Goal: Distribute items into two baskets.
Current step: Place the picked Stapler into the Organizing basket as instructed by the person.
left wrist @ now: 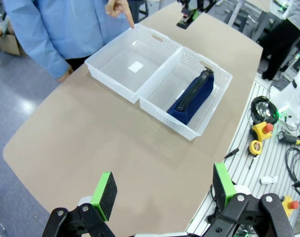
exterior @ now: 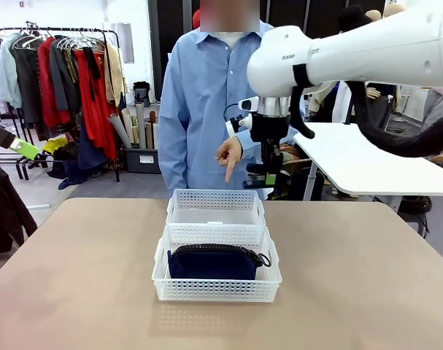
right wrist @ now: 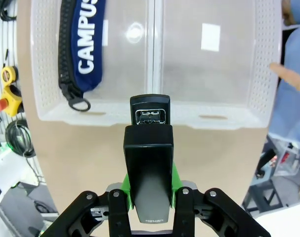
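Right arm enters from the upper right of the front view and runs horizontally to a wrist bent straight down above centre. Right gripper (exterior: 271, 177) points downward, hanging above the far right corner of the far basket (exterior: 216, 208), clear of it. In the right wrist view the right gripper (right wrist: 149, 190) is clenched on the black stapler (right wrist: 149, 163), green pads pressed to its sides, stapler nose sticking out past the fingertips toward the baskets below.

Left gripper (left wrist: 162, 190) sits at the bottom edge of the left wrist view, jaws spread wide, nothing between them, raised well above the tabletop (left wrist: 90, 143) and well apart from the baskets.

Navy pouch (exterior: 214, 262) lies in the near basket (exterior: 216, 288), centre of the front view, zip edge up. Far basket touches the near one.

Person's hand (exterior: 228, 154) above the far basket, index finger pointing down, just left of the right gripper.
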You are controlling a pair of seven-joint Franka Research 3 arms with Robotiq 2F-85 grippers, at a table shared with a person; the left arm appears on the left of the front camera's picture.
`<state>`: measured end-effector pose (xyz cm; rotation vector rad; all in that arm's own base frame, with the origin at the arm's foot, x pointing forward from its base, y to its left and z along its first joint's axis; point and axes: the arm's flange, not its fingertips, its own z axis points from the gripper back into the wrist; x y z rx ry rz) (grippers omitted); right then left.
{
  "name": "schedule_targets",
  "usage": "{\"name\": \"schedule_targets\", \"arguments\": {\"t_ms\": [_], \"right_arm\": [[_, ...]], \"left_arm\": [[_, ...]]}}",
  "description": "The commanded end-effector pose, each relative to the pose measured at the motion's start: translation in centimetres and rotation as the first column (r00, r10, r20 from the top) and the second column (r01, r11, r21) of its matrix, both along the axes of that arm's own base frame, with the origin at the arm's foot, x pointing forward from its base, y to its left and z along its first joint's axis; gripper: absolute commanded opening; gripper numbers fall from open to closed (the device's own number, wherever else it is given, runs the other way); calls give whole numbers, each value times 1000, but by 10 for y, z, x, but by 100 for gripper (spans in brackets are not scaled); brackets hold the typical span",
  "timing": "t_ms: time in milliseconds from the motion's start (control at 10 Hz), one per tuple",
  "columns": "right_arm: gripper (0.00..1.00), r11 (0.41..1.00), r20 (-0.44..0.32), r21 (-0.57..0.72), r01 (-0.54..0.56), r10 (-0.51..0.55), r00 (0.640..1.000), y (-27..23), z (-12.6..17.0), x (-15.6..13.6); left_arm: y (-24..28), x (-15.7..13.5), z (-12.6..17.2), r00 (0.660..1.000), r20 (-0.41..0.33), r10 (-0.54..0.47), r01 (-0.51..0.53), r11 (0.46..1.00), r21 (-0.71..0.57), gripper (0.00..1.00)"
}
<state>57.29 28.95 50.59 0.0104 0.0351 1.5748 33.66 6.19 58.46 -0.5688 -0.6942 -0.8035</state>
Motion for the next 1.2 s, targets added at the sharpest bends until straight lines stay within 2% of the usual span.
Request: {"name": "schedule_targets", "arguments": {"t_ms": [0, 400, 600, 900, 1100], "right_arm": [[0, 999, 35, -3, 34, -34, 999, 21, -2, 15], [0, 997, 82, 44, 63, -66, 994, 58, -27, 35], [0, 998, 99, 36, 45, -48, 994, 81, -40, 47], [0, 1000, 117, 14, -4, 3, 993, 98, -57, 74], [0, 997, 124, 22, -67, 64, 990, 100, -68, 80]], "left_arm": [[0, 0, 0, 1000, 8, -4, 4, 1000, -11, 100], [0, 0, 0, 1000, 8, -4, 4, 1000, -11, 100], [0, 0, 0, 1000, 8, -4, 4, 1000, -11, 100], [0, 0, 0, 1000, 8, -4, 4, 1000, -11, 100], [0, 0, 0, 1000, 8, -4, 4, 1000, -11, 100]]}}
